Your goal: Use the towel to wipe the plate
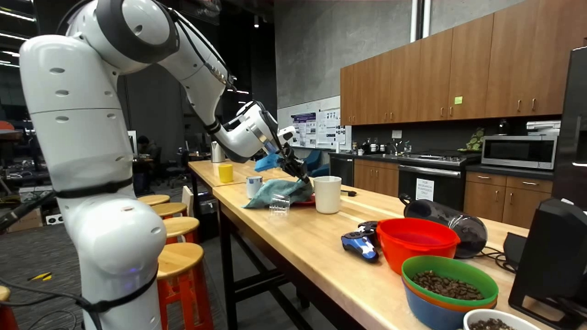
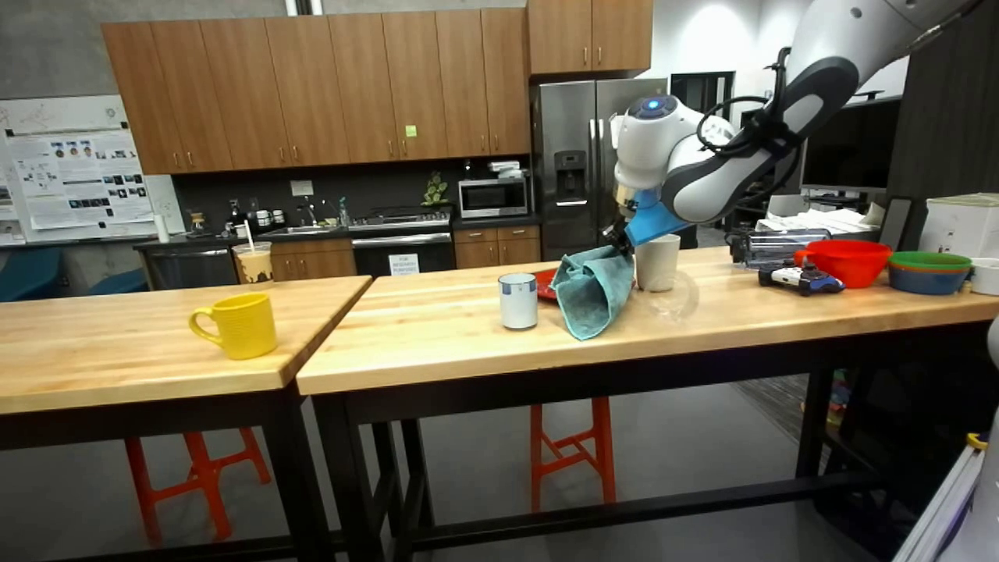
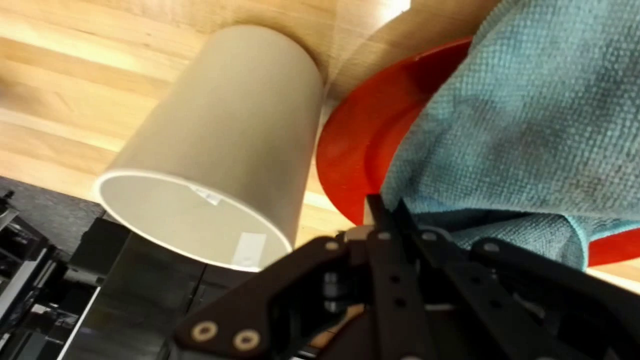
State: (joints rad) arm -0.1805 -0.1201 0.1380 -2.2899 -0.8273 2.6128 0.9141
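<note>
Tabletop (image 2: 421,320): pale wood | red plate (image 3: 345,145) partly under teal towel (image 2: 591,293) | jaws pinching towel | wall cabinets (image 2: 312,90) beyond

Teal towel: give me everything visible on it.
The teal towel looks like textured, woven cloth with darker patches and a paler edge. It is bunched and folded, its upper end pinched in the closed gripper. From there it slopes down across the red plate, hiding much of it, and a lower corner appears to rest on the wooden table. Its underside, and how much of it presses on the plate, can't be seen.
</note>
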